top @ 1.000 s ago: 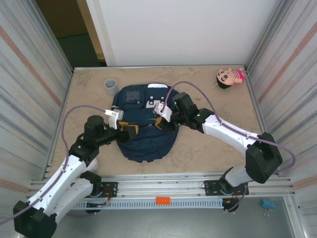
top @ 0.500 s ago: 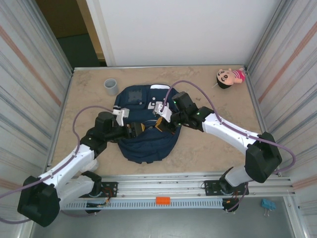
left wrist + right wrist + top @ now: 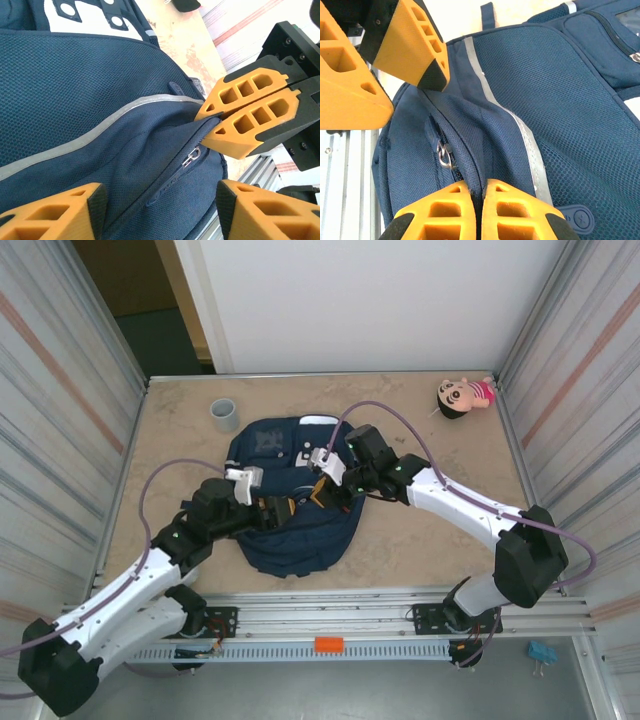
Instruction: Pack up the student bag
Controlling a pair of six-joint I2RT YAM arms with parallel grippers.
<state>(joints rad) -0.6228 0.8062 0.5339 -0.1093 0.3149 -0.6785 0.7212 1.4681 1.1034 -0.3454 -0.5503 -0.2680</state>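
Right wrist, right gripper (image 3: 479, 186) pinching student bag (image 3: 560, 100) fabric, left gripper (image 3: 160, 200) spread beside zipper pull (image 3: 191, 159)

Navy student bag (image 3: 298, 545) lying flat, mid tabletop (image 3: 430, 540).
Front face up, white patches toward the far end, a pale grey stripe curving across its mesh fabric; a metal zip pull (image 3: 443, 154) sits on the seam beside it.
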